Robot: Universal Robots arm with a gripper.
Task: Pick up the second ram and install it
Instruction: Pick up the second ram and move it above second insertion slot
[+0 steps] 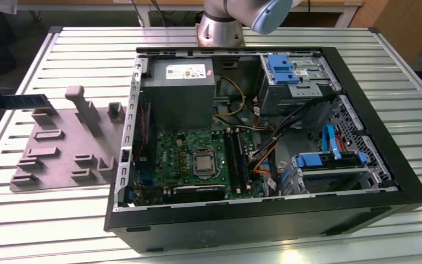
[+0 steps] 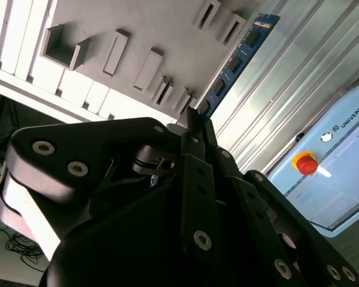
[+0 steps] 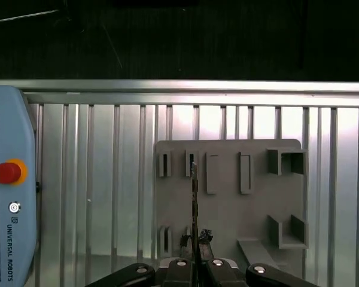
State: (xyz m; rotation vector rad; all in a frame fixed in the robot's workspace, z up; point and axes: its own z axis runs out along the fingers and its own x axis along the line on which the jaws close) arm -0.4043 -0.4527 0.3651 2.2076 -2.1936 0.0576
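The gripper has its black fingers clamped together on one end of the second ram. The blue-green stick reaches out sideways from the fingertips, across the line of the fingers. In the first wrist view it is seen edge-on as a thin dark line, its free end close to one of the narrow upright pockets on the grey plate beneath it.

In the exterior view the stick is at the far left edge. Its long axis lies level and runs across that view, its free end pointing to the exterior view's right, towards the computer. It hangs over the far left corner of the grey plate, just beside a raised block there; I cannot tell whether it touches anything.

The plate rests on a ribbed metal table, and a pale blue pendant with a red button lies nearby. Well apart, to the exterior view's right, the open computer case shows its green motherboard and long black slots.
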